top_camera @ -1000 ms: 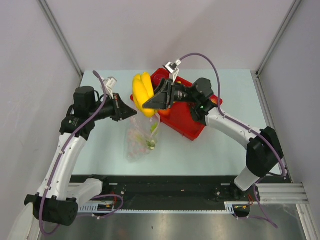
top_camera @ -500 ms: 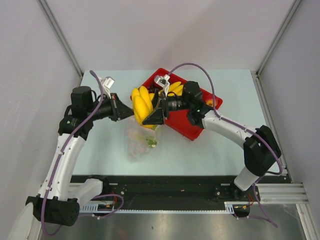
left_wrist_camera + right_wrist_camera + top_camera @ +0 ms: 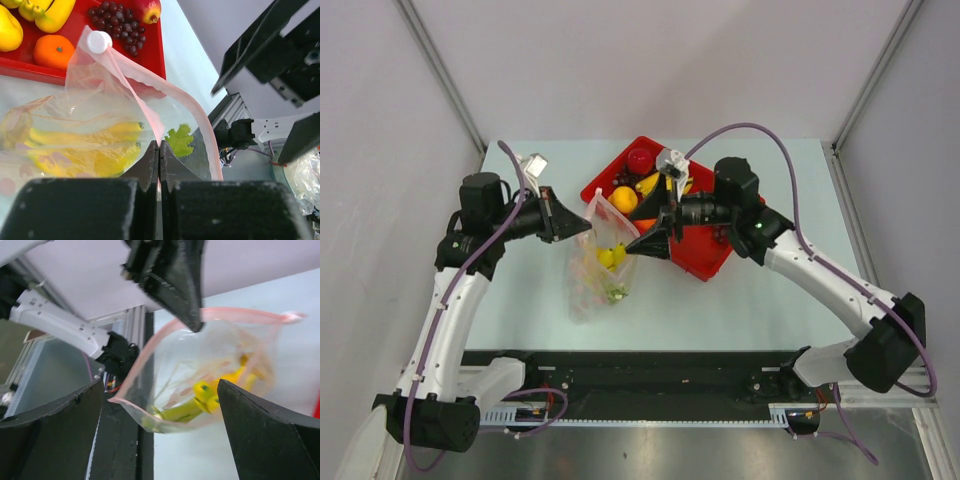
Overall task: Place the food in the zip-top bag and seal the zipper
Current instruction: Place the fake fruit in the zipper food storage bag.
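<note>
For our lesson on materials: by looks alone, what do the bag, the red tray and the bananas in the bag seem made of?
Zip-top bag: thin clear plastic film, glossy; it crinkles and the contents show through. Red tray: probably rigid moulded plastic, smooth with a slight sheen. Bananas: likely toy plastic, uniformly bright yellow and unblemished, though real fruit cannot be excluded.

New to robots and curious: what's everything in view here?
table: one, pale blue-green, under everything
tray: one, red, far middle of table
zip-top bag: one, clear, pink zipper, left of tray
bananas: two bunches, yellow, one bagged, one in tray
leafy stalk: one, green, in bag
apple: one, red, tray
orange: one, orange, tray
grapes: two bunches, dark purple, tray
left gripper: black, shut on bag edge
right gripper: black, open, above bag mouth
</note>
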